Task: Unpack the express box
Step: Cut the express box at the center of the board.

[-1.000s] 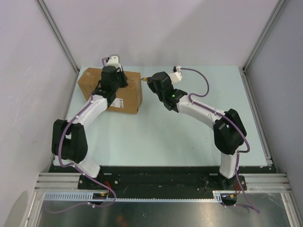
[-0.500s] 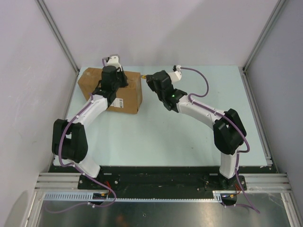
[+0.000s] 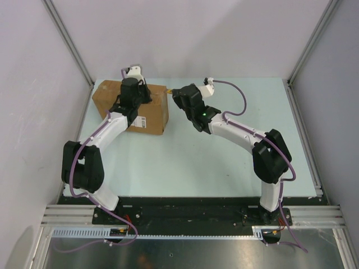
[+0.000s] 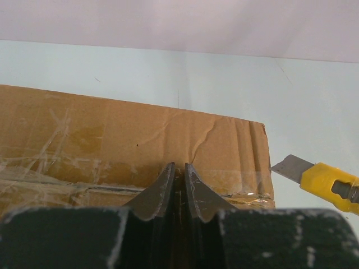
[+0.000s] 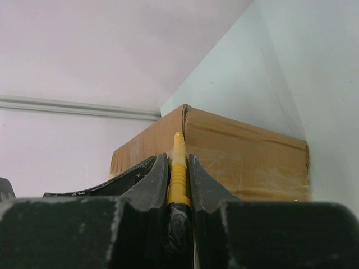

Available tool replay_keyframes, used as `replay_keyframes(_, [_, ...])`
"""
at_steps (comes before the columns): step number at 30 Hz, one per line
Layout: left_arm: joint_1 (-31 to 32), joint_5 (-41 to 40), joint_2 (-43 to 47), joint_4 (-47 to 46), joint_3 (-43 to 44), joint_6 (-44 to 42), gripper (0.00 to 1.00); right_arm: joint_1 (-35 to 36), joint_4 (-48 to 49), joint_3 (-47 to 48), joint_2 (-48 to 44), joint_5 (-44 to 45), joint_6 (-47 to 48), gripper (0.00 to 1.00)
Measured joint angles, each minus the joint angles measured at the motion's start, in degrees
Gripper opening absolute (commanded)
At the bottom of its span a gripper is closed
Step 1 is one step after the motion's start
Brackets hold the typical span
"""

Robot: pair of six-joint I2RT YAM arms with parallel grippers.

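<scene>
Cardboard express box (image 4: pixel 112 134) beneath left end effector (image 4: pixel 178 168)

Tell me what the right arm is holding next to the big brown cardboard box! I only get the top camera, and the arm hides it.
Observer: The right wrist camera shows the right jaws shut on a yellow plastic utility knife.
Operator: Is the sharp bit sticking out?
Observer: Yes. The left wrist camera shows its grey metal blade out, right beside a corner of the brown cardboard express box. I cannot tell if it touches.
Operator: What's the left arm doing?
Observer: The left jaws are shut with nothing between them, over the shiny taped seam on the box's top.
</scene>
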State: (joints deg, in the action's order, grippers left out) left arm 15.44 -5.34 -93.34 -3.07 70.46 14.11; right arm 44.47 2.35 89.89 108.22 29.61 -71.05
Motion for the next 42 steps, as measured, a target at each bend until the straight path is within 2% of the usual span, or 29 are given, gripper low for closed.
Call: replay_keyframes(42, [0.04,-0.11,-0.35,-0.02,0.28,0.0,0.15,0.04,2.14,-1.05,-0.22,1.18,1.09,0.0])
